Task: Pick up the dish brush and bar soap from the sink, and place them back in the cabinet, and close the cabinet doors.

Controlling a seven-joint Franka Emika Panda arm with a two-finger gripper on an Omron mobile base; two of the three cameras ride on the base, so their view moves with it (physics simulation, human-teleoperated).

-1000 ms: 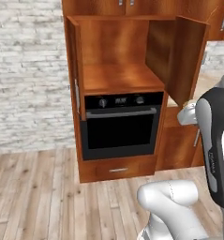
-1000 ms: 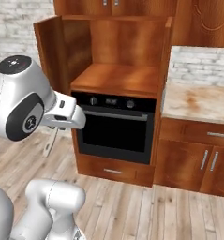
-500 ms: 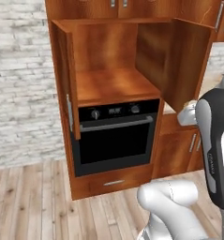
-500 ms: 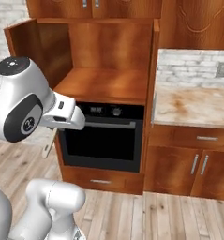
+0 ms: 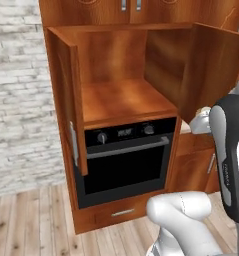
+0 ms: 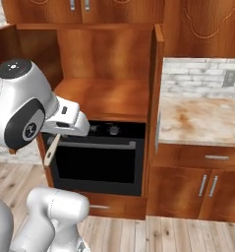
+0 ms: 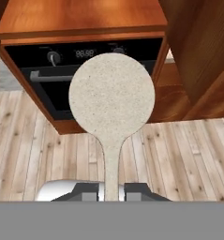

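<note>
My gripper (image 7: pixel 112 190) is shut on the thin pale handle of the dish brush (image 7: pixel 111 96), whose round cream head points at the oven front. In the right base view the dish brush (image 6: pixel 51 150) hangs below the hand, in front of the oven's left side. The cabinet (image 5: pixel 123 102) stands open above the oven, its wooden shelf (image 6: pixel 106 98) bare. Both cabinet doors are swung out: the left door (image 5: pixel 66 100) and the right door (image 5: pixel 201 65), the latter edge-on (image 6: pixel 157 83) in the right base view. The bar soap and the sink are out of view.
A black built-in oven (image 5: pixel 126 160) with a drawer (image 5: pixel 122 212) under it sits below the shelf. To the right runs a tan marble counter (image 6: pixel 202 120) over lower cabinets (image 6: pixel 207 184). Wooden floor (image 7: pixel 179 154) lies in front, with a brick wall (image 5: pixel 16 100) to the left.
The base has driven closer to the cabinet, so it looms larger and has slid left in the right base view. The dish brush stays held.
</note>
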